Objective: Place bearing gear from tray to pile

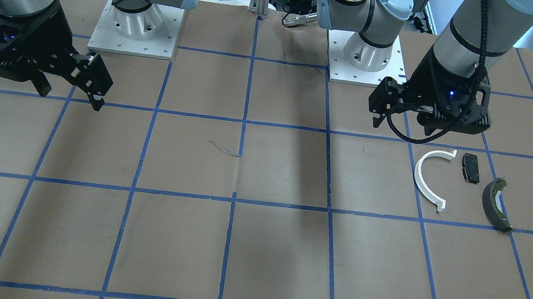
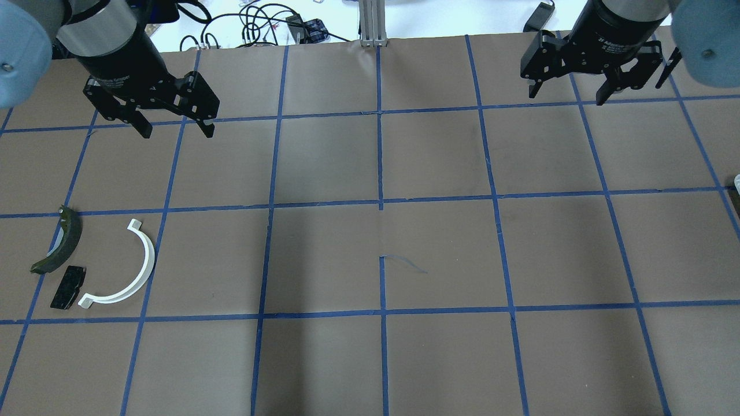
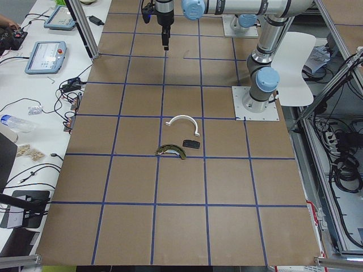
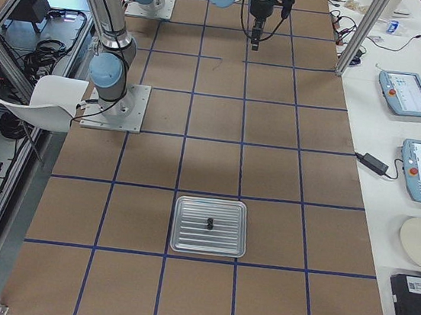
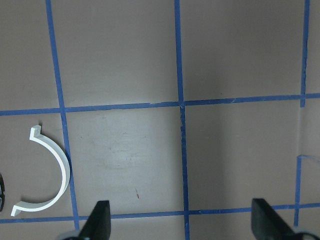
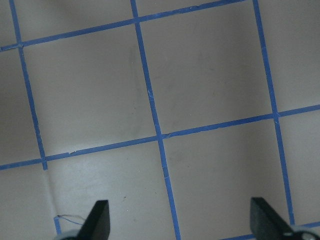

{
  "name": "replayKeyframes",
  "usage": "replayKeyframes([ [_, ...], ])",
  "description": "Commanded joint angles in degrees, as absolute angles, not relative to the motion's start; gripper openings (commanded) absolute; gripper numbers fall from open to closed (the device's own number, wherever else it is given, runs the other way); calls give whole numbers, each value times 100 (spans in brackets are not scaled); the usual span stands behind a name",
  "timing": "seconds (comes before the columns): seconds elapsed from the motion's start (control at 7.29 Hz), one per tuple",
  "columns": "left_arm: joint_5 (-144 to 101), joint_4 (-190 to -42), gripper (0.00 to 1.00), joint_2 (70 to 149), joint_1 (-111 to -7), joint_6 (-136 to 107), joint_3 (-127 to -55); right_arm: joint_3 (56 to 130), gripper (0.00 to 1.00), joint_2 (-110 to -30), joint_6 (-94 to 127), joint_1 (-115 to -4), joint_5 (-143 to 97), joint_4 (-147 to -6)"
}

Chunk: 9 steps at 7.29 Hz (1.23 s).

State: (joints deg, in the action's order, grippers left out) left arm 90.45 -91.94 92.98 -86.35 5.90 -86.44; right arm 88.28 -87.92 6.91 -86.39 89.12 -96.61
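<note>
Bearing gear [image 4: 209,222] — a small dark piece — is sitting at the middle of the ribbed metal tray [image 4: 185,235], which is resting on the tabletop [image 2: 439,254] toward the robot's right end. The pile [image 1: 471,167] is lying well apart, toward the left end: white half-ring arc [image 2: 149,260], small black pad [image 2: 68,287] just beside it, olive curved shoe [image 2: 65,248] near both. The left end effector [image 2: 176,124] is hanging above the tabletop beside the pile, fingers spread wide and gripping nothing. The right end effector [image 2: 566,95] is hanging likewise on the opposite side — wide and empty.
</note>
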Motion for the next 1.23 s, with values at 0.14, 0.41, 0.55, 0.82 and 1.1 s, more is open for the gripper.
replayKeyframes([
  [0.14,9070,-9193,100,9308,-8605,606,-8657,8842,100,-8806,694,-8640,8921,-9650],
  [0.41,9070,-9193,100,9316,-8587,606,-8657,8842,100,-8772,616,-8640,8912,-9598],
  [0.55,9079,-9193,100,9316,-8604,606,-8657,8850,100,-8763,598,-8631,8930,-9493],
  [0.82,9079,-9211,100,9316,-8604,606,-8666,8833,100,-8763,599,-8518,8965,-9352],
  [1.1,9079,-9202,100,9316,-8596,606,-8657,8816,100,-8754,-12,-7870,8966,-9168],
])
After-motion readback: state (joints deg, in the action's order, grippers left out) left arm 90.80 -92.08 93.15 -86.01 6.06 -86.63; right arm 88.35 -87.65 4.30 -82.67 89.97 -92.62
